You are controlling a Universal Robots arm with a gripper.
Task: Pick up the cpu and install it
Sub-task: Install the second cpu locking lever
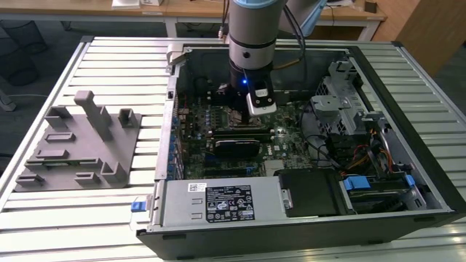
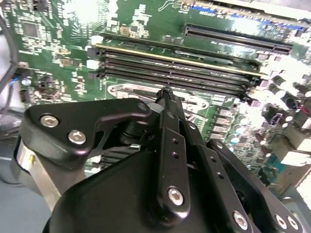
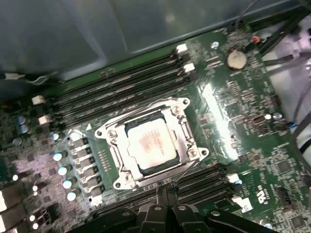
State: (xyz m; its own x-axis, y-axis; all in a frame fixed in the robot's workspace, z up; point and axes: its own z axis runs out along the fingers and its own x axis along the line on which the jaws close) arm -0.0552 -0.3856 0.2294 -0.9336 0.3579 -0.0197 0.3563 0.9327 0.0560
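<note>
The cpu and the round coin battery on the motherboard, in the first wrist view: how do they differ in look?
Shape: the cpu is square, the coin battery is round.
Size: the cpu looks clearly larger than the coin battery.
Setting: the cpu lies inside the metal socket frame between the memory slots; the coin battery sits apart, out near cables.
Both are pale silver and lie flat on the motherboard.

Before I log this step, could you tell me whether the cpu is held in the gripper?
No: in the first wrist view the cpu lies flat inside the socket frame, apart from the gripper.
</note>
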